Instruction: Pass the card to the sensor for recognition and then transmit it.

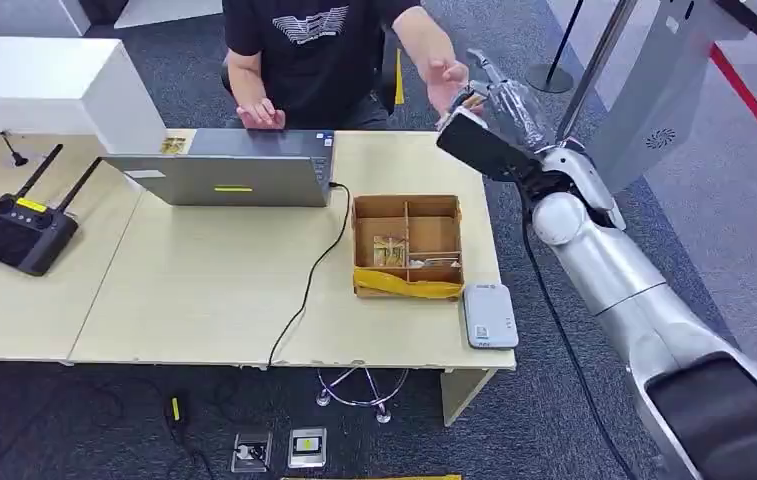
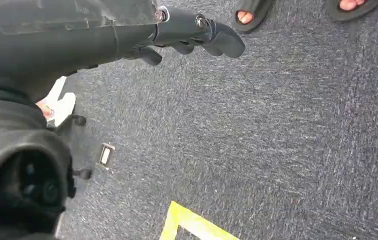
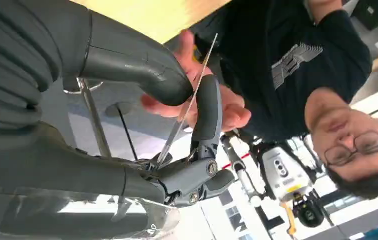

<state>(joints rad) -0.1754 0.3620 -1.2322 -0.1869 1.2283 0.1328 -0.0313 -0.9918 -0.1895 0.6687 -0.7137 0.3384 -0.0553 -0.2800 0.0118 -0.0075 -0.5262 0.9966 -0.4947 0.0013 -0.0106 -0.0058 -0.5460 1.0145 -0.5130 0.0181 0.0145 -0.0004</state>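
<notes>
My right hand [image 1: 501, 100] is raised beyond the table's far right corner. It pinches a thin card [image 3: 175, 125] between the thick thumb [image 3: 142, 70] and a dark finger [image 3: 205, 110]; the right wrist view shows the card edge-on. A person's open hand [image 1: 444, 75] is right at the card, palm [image 3: 226, 107] just behind it. The white card sensor [image 1: 490, 315] lies on the table's near right corner, well below and behind my right hand. My left hand [image 2: 191, 30] hangs over the carpet with its fingers apart and nothing in them.
The person in a black shirt [image 1: 304, 50] sits behind a laptop [image 1: 224, 175] at the far table edge. A partitioned cardboard box [image 1: 407, 245] stands beside the sensor. A black remote controller [image 1: 19, 230] lies far left. A grey gate post [image 1: 654, 90] rises at right.
</notes>
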